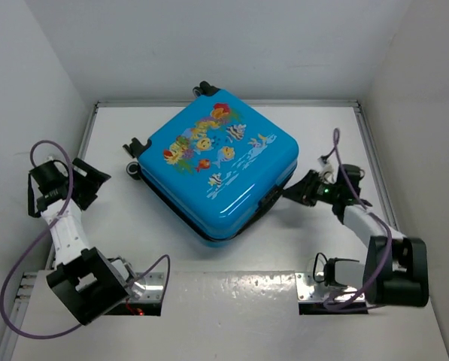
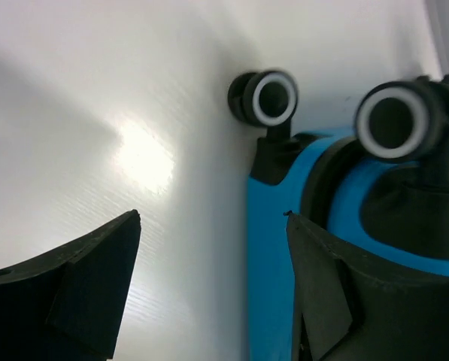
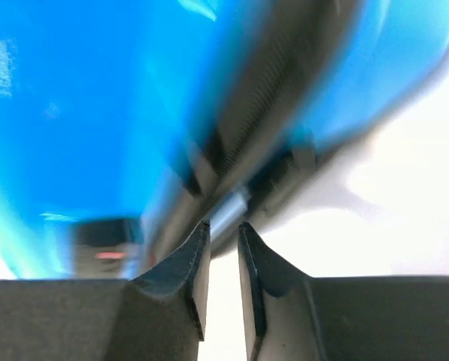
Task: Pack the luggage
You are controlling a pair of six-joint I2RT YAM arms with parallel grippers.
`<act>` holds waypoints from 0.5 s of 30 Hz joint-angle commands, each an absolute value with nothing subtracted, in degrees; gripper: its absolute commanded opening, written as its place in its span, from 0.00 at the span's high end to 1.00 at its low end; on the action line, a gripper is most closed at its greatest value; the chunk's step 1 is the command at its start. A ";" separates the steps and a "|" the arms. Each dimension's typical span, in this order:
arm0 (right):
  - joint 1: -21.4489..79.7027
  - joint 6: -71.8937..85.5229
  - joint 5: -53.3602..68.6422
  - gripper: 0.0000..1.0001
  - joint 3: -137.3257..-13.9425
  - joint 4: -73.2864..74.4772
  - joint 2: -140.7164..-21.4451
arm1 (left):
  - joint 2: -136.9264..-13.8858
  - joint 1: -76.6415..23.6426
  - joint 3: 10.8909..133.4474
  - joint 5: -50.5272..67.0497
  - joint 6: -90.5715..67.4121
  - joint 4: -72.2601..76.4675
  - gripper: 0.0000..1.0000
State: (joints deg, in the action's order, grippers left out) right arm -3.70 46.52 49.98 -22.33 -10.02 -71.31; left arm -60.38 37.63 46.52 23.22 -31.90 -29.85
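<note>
the luggage (image 1: 216,169) lies flat and closed in the middle of the white table (image 1: 134,248), a little above the centre of the top view. it is turned like a diamond, with its fish-printed blue shell facing up. its black wheels (image 1: 136,147) stick out at the upper left side, and the dark zipper band (image 1: 243,222) runs along its lower edge. the left gripper (image 1: 95,177) sits at the left of the top view, near the wheels but apart from them. in its wrist view the left gripper (image 2: 213,218) is spread wide with nothing between its black fingers (image 2: 89,271). bare table shows in the gap, and the blue case (image 2: 273,248) and two white-rimmed wheels (image 2: 273,98) fill the upper right of that frame. the right gripper (image 1: 288,188) reaches in from the right of the top view to the case's lower right edge. in its blurred wrist view the right gripper (image 3: 224,229) has its fingers (image 3: 183,271) drawn almost together, with only a thin slit left between them. a small silvery zipper tab (image 3: 228,209) sits right at their tips, below the zipper band (image 3: 262,113) and the blue shell (image 3: 74,98). i cannot tell whether the tab is pinched or just beside the tips.
</note>
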 commanded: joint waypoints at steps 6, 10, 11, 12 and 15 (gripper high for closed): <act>-18.98 39.11 51.50 0.79 -41.99 -2.57 -72.06 | -68.89 26.82 40.26 20.82 -42.09 -21.81 0.20; -21.36 37.62 38.92 0.79 -48.41 -4.56 -76.10 | -74.61 19.36 38.59 22.59 -47.44 -14.95 0.21; -21.01 36.14 37.02 0.79 -49.21 -6.40 -77.94 | -76.36 17.94 37.80 22.59 -48.50 -12.16 0.21; -20.83 36.04 35.52 0.77 -50.78 -7.29 -80.48 | -77.07 16.71 37.79 22.59 -49.47 -10.48 0.21; -19.17 37.17 33.67 0.74 -56.85 -9.23 -89.71 | -80.06 12.40 38.13 21.89 -52.38 -3.01 0.21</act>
State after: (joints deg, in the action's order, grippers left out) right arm -20.67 38.54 39.46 -51.90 -5.89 -83.13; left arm -78.24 16.12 37.60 19.75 -46.24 -15.27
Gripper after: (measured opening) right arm 0.248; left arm 0.789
